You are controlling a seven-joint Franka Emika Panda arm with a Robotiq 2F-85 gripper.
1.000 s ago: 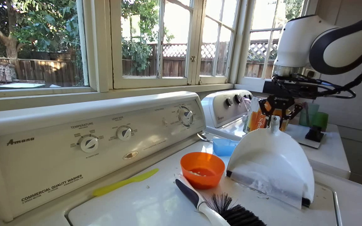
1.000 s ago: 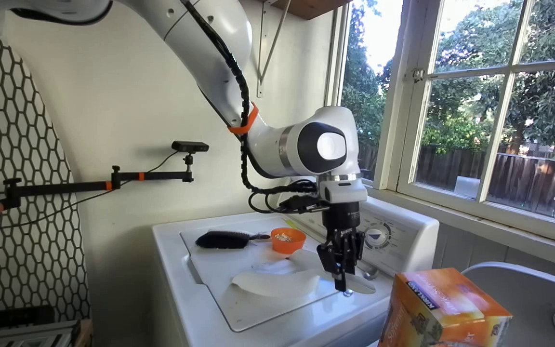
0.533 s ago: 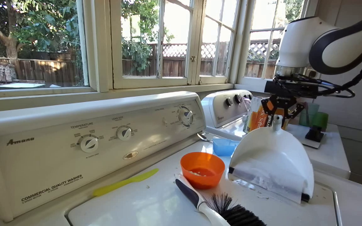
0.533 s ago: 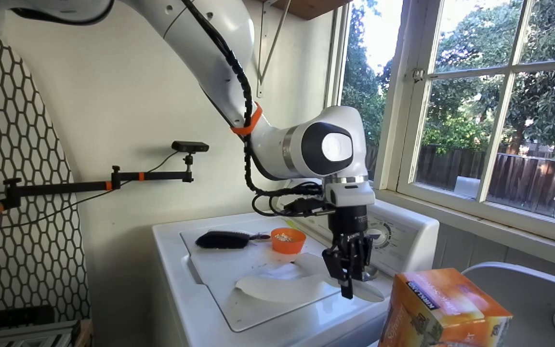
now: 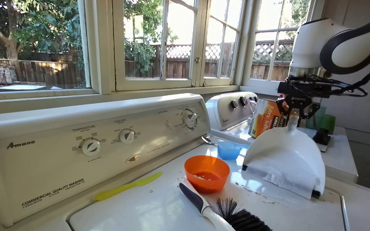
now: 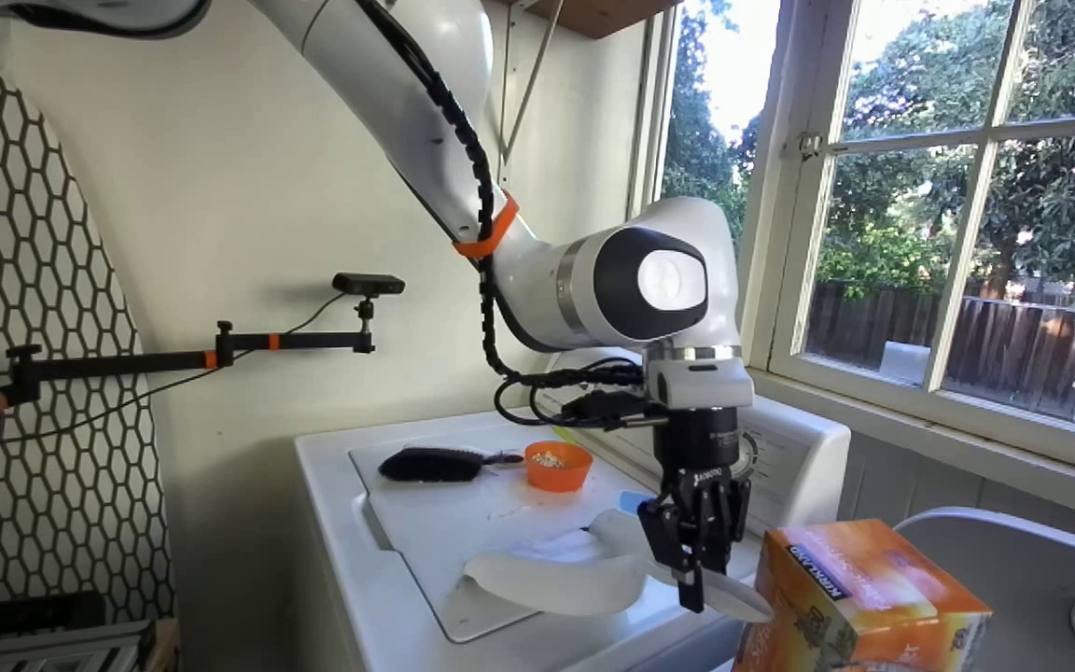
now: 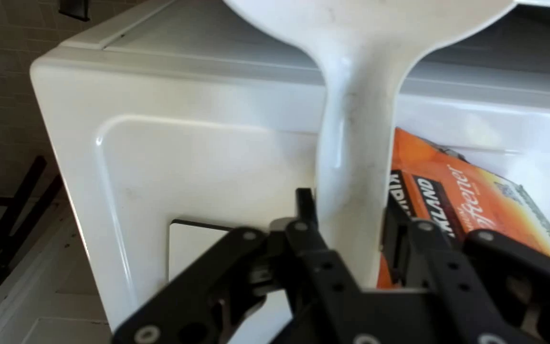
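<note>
Our gripper [image 5: 295, 118] pinches a white dustpan [image 5: 284, 154] by its handle [image 5: 293, 124], above a washer [image 5: 108, 168].
In an exterior view we find the pan tilted over the glossy white lid [image 5: 133, 208] (whether its front lip touches, we cannot tell), crumbs [image 5: 257, 193] strewn close by; a brush [image 5: 244, 219], an orange bowl [image 5: 209, 187] with pale bits inside, a blue scoop [image 5: 228, 151] and a yellow-green utensil [image 5: 128, 186] lie about the washer top, below white-framed windows [image 5: 200, 57] facing a wooden fence [image 5: 37, 70] and trees [image 5: 53, 35]. In an exterior view we see the handle's end just beside an orange softener box [image 6: 873, 560], with a cream wall [image 6: 258, 233], a hexagon-patterned panel [image 6: 43, 280] and a camera [image 6: 368, 283] on a black boom [image 6: 127, 365] behind. In the wrist view we look down along the handle, clamped between black fingers [image 7: 306, 205], onto a second white machine [image 7: 208, 172] bearing the box, and a brick-like floor [image 7: 7, 95] past its corner.
</note>
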